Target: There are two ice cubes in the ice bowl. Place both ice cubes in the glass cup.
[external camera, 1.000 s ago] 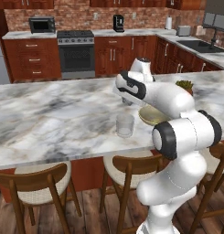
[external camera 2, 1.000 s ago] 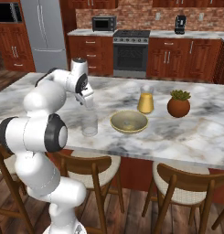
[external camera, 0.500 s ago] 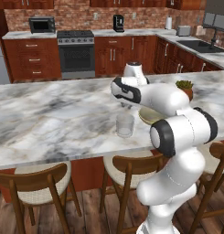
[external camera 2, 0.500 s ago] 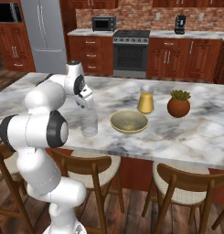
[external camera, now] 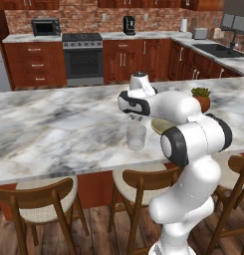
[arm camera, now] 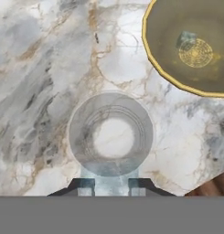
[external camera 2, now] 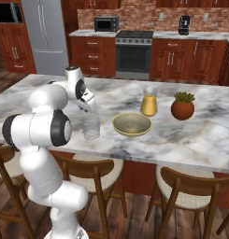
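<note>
Directly beneath our claw in the left base view stands the glass cup on the marble counter, with the ice bowl just beyond it to the claw's right. From the right base view we see the claw hanging just above the cup, the bowl near its right. Looking down the hand view, our fingertips pinch a pale ice cube over the cup's rim, and another ice cube lies in the bowl off up right.
</note>
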Motion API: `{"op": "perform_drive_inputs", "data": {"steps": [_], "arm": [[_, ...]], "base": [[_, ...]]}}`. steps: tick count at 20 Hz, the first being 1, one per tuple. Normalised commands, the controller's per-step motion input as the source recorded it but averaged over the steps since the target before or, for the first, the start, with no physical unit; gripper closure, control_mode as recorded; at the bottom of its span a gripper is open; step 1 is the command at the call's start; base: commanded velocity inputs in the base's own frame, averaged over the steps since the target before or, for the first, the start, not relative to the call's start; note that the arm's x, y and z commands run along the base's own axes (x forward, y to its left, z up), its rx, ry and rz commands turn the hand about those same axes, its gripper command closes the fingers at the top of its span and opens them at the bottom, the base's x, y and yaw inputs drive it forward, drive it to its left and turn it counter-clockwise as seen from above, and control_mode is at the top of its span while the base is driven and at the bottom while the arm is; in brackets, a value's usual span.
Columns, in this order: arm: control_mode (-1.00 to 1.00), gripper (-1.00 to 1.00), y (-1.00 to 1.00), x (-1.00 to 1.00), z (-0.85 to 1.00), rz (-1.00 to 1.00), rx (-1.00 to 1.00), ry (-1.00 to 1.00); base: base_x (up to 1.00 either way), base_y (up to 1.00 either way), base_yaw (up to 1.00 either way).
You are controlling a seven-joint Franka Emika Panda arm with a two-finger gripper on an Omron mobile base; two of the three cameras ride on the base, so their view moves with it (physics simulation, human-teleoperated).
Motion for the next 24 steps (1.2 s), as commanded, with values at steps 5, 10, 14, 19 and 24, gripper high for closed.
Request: {"op": "perform_drive_inputs", "data": {"steps": [5, 10, 14, 19, 24], "arm": [[-1.00, 1.00, -0.14, 0.37, -0.30, 0.00, 0.00, 0.01], [-1.00, 1.00, -0.07, 0.38, -0.32, 0.00, 0.00, 0.03], [-1.00, 1.00, 0.00, 0.13, -0.25, 0.00, 0.00, 0.06], [-1.00, 1.00, 0.00, 0.01, -0.26, 0.01, 0.00, 0.07], [-1.00, 1.00, 0.00, 0.07, -0.23, 0.01, 0.00, 0.05]], "base": [[0.00, 0.00, 0.00], [0.00, 0.00, 0.00], [0.00, 0.00, 0.00], [0.00, 0.00, 0.00], [0.00, 0.00, 0.00]]}}
